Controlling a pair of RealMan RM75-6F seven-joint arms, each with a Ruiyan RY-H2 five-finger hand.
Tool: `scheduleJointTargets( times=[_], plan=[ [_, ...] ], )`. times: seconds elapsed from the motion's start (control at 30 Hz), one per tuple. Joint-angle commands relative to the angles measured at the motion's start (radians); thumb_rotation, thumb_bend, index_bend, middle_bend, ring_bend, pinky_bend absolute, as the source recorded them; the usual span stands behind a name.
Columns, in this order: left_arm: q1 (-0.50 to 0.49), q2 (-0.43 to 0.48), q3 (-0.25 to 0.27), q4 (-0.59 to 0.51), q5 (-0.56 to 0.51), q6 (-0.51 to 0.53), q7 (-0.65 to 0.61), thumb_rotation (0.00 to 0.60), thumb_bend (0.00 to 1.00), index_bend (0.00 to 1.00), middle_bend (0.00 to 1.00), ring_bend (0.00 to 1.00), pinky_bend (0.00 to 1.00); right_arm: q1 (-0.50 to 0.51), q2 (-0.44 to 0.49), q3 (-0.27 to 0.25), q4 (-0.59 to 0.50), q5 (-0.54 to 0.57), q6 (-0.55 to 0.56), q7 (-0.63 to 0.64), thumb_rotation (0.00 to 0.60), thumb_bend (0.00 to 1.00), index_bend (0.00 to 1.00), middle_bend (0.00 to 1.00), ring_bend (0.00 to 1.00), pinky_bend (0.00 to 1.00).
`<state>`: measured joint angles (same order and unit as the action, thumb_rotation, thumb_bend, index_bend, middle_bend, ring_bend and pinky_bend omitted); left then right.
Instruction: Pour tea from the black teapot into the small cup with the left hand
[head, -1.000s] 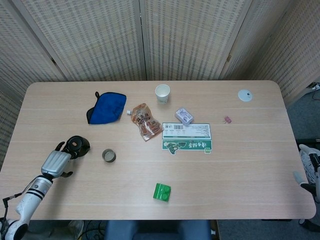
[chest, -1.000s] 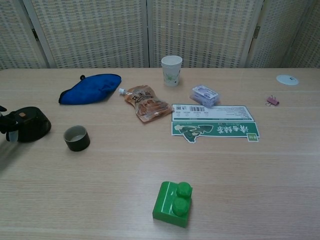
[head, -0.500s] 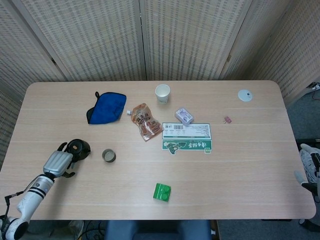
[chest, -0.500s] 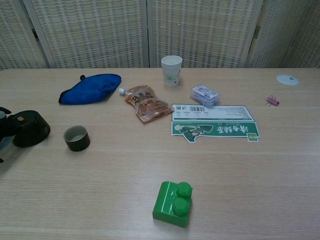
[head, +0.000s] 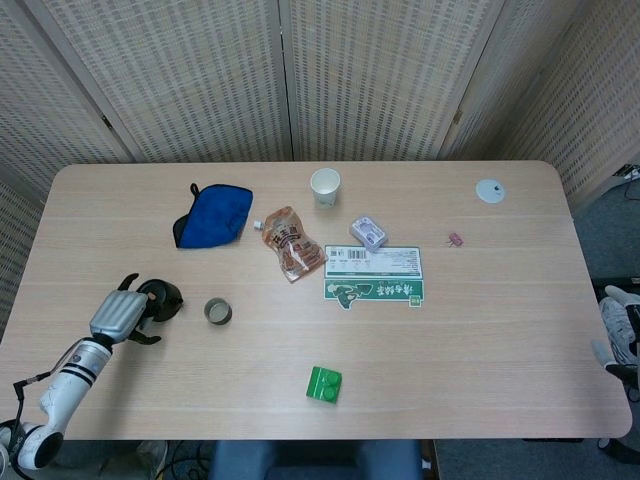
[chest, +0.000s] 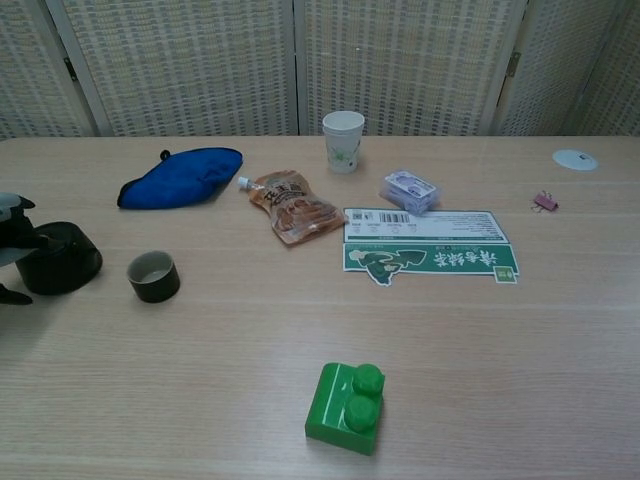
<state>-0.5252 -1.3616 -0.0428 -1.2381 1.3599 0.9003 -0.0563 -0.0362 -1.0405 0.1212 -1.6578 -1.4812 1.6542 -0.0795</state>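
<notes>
The left hand (head: 118, 315) has moved in closer to the teapot (head: 160, 299) than it was a second ago. Its fingers now curl around the pot's left side. It looks like a grip, but I cannot tell how firm it is. The pot has slid a little toward the cup (head: 217, 311) and sits on the counter (head: 480, 330) just beside it. It is not lifted yet, so no tea is poured.

The right hand (head: 612, 335) is only a bit of white just off the counter's right side; I cannot tell how its fingers lie.

The green and white box (chest: 428, 256) has a barcode and big white letters, too small to read. The snack pouch (chest: 296, 208) has writing too, too small as well.
</notes>
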Motion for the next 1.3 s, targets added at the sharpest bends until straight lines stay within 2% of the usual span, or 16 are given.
scheduleJointTargets(
  times=[0.03, 0.2, 0.27, 0.4, 0.63, 0.9, 0.97, 1.0, 1.13, 1.2, 1.23, 1.3],
  plan=[
    [-0.008, -0.001, -0.017, 0.003, -0.006, -0.005, -0.049, 0.422, 0.07, 0.95, 0.98, 0.79, 0.00, 0.000, -0.001, 0.001, 0.003, 0.002, 0.000, 0.003, 0.600, 0.19, 0.26, 0.32, 0.24, 0.18],
    [-0.013, -0.008, -0.036, 0.008, -0.022, -0.005, -0.097, 0.178, 0.06, 0.97, 1.00, 0.81, 0.00, 0.002, -0.005, 0.002, 0.011, 0.005, -0.004, 0.009, 0.600, 0.19, 0.26, 0.32, 0.24, 0.17],
    [-0.013, -0.005, -0.047, -0.008, -0.047, -0.019, -0.118, 0.125, 0.05, 0.97, 1.00, 0.81, 0.00, 0.002, -0.007, 0.004, 0.015, 0.008, -0.006, 0.013, 0.600, 0.19, 0.26, 0.32, 0.24, 0.17],
    [-0.011, 0.004, -0.064, -0.034, -0.088, -0.028, -0.120, 0.102, 0.04, 0.98, 1.00, 0.82, 0.00, 0.003, -0.010, 0.004, 0.023, 0.010, -0.008, 0.020, 0.600, 0.19, 0.26, 0.32, 0.24, 0.17],
    [0.014, 0.010, -0.103, -0.086, -0.134, 0.063, -0.061, 0.101, 0.04, 1.00, 1.00, 0.87, 0.01, 0.000, -0.012, 0.004, 0.029, 0.008, -0.003, 0.031, 0.600, 0.19, 0.26, 0.32, 0.24, 0.17],
    [0.048, 0.027, -0.144, -0.157, -0.133, 0.191, -0.040, 0.107, 0.10, 1.00, 1.00, 0.92, 0.23, -0.003, -0.016, 0.002, 0.035, -0.002, 0.005, 0.042, 0.600, 0.19, 0.26, 0.32, 0.24, 0.16],
    [0.055, 0.029, -0.154, -0.176, -0.138, 0.221, -0.020, 0.137, 0.14, 1.00, 1.00, 0.94, 0.28, -0.003, -0.016, 0.001, 0.036, -0.006, 0.007, 0.044, 0.600, 0.19, 0.26, 0.32, 0.24, 0.16],
    [0.058, 0.029, -0.157, -0.184, -0.140, 0.234, -0.008, 0.172, 0.16, 1.00, 1.00, 0.95, 0.30, -0.004, -0.016, 0.000, 0.036, -0.007, 0.007, 0.045, 0.600, 0.19, 0.26, 0.32, 0.24, 0.16],
    [0.068, 0.022, -0.170, -0.221, -0.145, 0.292, 0.051, 0.395, 0.23, 1.00, 1.00, 0.96, 0.38, -0.008, -0.015, -0.001, 0.037, -0.010, 0.013, 0.050, 0.600, 0.19, 0.26, 0.32, 0.24, 0.16],
    [0.070, 0.019, -0.175, -0.234, -0.146, 0.310, 0.072, 0.539, 0.25, 1.00, 1.00, 0.97, 0.42, -0.010, -0.014, -0.002, 0.038, -0.012, 0.016, 0.052, 0.600, 0.19, 0.26, 0.32, 0.24, 0.16],
    [0.071, 0.017, -0.177, -0.239, -0.147, 0.317, 0.080, 0.572, 0.26, 1.00, 1.00, 0.97, 0.43, -0.011, -0.014, -0.002, 0.039, -0.012, 0.017, 0.053, 0.600, 0.19, 0.26, 0.32, 0.24, 0.16],
    [0.072, 0.012, -0.183, -0.250, -0.151, 0.331, 0.095, 0.559, 0.26, 1.00, 1.00, 0.97, 0.44, -0.014, -0.015, -0.003, 0.041, -0.011, 0.019, 0.057, 0.600, 0.19, 0.26, 0.32, 0.24, 0.16]
  ],
)
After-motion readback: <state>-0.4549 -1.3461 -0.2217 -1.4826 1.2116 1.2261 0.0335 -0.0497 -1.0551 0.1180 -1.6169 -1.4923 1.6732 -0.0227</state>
